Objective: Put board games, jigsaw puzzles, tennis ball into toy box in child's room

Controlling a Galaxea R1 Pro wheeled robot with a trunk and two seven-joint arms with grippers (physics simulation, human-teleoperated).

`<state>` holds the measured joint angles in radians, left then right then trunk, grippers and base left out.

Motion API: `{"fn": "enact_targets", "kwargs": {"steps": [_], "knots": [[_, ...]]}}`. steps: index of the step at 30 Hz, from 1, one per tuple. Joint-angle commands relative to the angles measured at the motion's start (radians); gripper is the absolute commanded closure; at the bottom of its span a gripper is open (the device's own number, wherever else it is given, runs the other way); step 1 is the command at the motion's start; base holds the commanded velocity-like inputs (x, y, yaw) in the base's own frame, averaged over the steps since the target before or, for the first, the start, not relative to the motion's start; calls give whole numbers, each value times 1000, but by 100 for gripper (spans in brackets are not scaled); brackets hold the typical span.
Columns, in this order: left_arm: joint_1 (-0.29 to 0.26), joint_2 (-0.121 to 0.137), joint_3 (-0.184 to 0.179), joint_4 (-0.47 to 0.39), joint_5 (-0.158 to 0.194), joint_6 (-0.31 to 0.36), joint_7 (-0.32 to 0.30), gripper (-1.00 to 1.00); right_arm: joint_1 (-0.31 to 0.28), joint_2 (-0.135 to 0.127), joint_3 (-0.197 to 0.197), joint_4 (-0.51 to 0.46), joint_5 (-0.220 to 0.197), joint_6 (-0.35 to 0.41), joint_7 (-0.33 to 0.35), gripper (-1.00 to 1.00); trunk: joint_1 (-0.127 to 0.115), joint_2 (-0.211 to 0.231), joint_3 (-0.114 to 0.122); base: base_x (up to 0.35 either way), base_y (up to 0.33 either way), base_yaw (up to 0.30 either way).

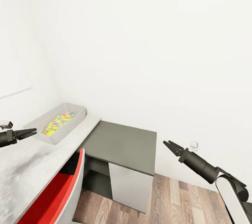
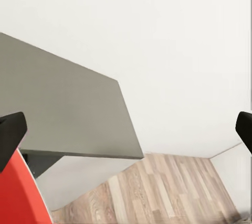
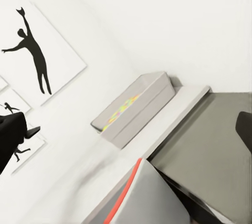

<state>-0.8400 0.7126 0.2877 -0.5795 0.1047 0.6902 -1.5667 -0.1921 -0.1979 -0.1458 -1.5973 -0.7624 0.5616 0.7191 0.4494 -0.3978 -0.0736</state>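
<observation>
A: Start at the left. What's the left tool (image 1: 30, 133) doing?

B: It hangs over the desk (image 1: 21, 171), fingers parted and empty. Just beyond it sits the toy box (image 1: 77, 119) at the desk's far end, close to the wall, with a jigsaw puzzle (image 1: 58, 123) lying flat inside.

A: How would a puzzle like that handle?

B: I'd judge it thin, light and a bit bendy, with little edge to pinch when flat. Best taken by a long edge, or slid to the desk's rim first. The toy box's sloping walls should let flat things drop in easily.

A: And room to move?

B: The red chair (image 1: 52, 196) crowds the desk's near edge. To the right the lower dark side unit (image 1: 126, 145) is bare, with wood floor (image 1: 182, 199) beyond.

A: The right tool (image 1: 169, 145)?

B: Spread apart, holding nothing, out over the floor beside that unit.
</observation>
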Motion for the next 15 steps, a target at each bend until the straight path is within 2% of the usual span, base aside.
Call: {"fn": "enact_targets", "kwargs": {"steps": [1,15], "knots": [[-1,0,0,0,0,11,-4,-100,-1,0,-1,0,-7,8,0,-100,1,-2,-1,-30,0,-219],[-1,-1,-3,0,-1,12,-4,-100,-1,0,-25,27,-13,7,0,-100,1,-2,16,-5,0,-219]]}}
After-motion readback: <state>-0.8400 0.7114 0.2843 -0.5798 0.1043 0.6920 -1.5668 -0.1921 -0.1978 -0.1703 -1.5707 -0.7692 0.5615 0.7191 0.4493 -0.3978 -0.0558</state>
